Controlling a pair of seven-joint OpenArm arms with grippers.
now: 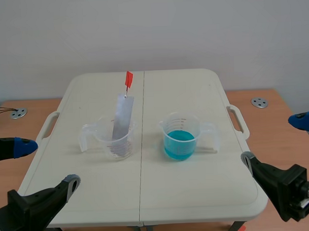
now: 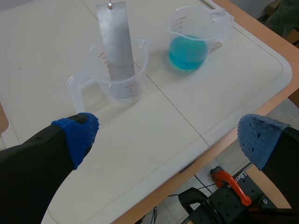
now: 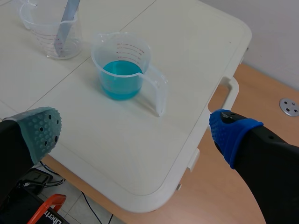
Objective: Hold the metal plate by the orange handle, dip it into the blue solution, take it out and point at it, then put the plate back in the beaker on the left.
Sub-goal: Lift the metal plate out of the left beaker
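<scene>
Both jaws apart, plate in beaker

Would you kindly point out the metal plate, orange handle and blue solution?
metal plate (image 1: 122, 115), scene view, sheet's middle.
orange handle (image 1: 128, 79), scene view, tag's middle.
blue solution (image 1: 180, 144), scene view, liquid's middle.

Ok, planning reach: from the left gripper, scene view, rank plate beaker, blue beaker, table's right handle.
From the left gripper:
1. plate beaker, left of middle.
2. blue beaker, right of middle.
3. table's right handle, at the right edge.
</scene>
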